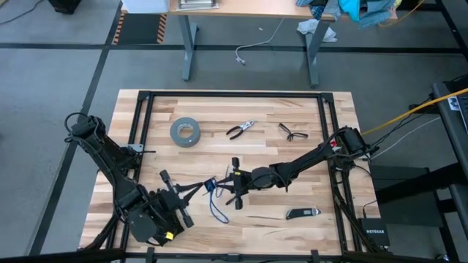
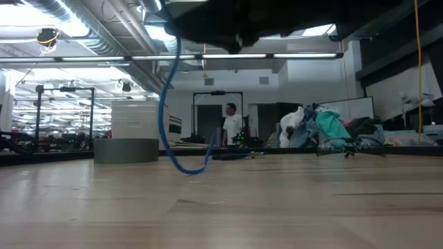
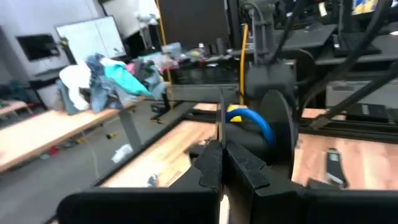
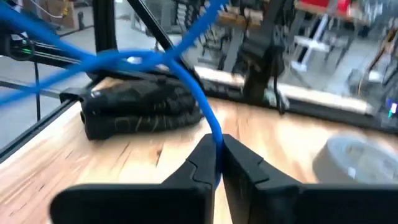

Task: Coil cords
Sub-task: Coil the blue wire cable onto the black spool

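The cords (image 1: 214, 210) are a thin blue cable on a small dark spool, strung between my two grippers near the table's front middle. A slack blue loop (image 2: 181, 163) hangs down from them but stays clear of the tabletop. My left gripper (image 1: 199, 188) comes in from the left, level and shut, with the dark spool at its fingertips. Facing it from the right, my right gripper (image 1: 229, 184) is shut on the blue length (image 4: 186, 74). The two sets of fingertips stand a short way apart. My left gripper pinches the rim of the dark spool between its two fingertips, coming level from the table's left. The blue cable leads off the spool to the other gripper, clear of the table. My right gripper pinches the blue cable (image 4: 216, 144) between its two fingers, coming nearly level from the table's right. The cable rises out of the fingertips and runs toward the left gripper (image 4: 140, 109). The held part is off the table, and the rest hangs slack below.
A grey tape roll (image 1: 185, 131) lies at the back left of the table, with pliers (image 1: 240, 129) and a pair of glasses (image 1: 292, 132) to its right. A dark folding knife (image 1: 302, 213) lies near the front right. A person (image 2: 232, 126) stands far off in the room.
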Tool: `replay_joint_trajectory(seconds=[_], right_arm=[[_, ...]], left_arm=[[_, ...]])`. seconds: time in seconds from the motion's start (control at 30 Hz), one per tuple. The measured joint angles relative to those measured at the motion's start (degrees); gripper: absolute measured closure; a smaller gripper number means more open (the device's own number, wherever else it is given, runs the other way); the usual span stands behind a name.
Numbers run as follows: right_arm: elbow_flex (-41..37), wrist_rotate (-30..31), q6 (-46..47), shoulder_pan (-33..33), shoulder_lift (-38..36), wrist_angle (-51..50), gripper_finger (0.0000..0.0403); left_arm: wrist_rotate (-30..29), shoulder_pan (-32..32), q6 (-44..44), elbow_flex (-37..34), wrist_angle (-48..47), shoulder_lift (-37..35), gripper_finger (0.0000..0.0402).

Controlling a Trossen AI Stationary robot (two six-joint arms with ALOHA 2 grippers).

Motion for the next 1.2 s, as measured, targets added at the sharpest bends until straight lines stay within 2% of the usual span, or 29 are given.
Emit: replay_joint_trajectory(seconds=[0.37,0.5,0.6,0.9,1.2], right_arm=[[0.0,2.9,8.9,3.1,0.0,-8.5,0.0394],[-0.1,6.0,11.6,5.0,0.0,-11.7,0.0395],[-0.1,6.2,12.9,6.3,0.0,-14.0,0.0397],[-0.1,5.7,14.9,8.8,0.0,-16.9,0.0397],[-0.1,3.6,22.9,9.1,0.0,-28.3,0.0397]], left_arm=[[-4.9,-0.5,23.5,0.0,18.6,-0.1,0.0401],[-5.1,-1.2,31.1,0.0,25.0,-0.2,0.0401],[-5.1,-1.6,35.2,0.0,28.5,-0.2,0.0401],[-5.1,-1.4,36.6,0.0,28.2,-0.4,0.0401],[-5.1,-1.4,38.8,0.0,28.6,-0.4,0.0401]])
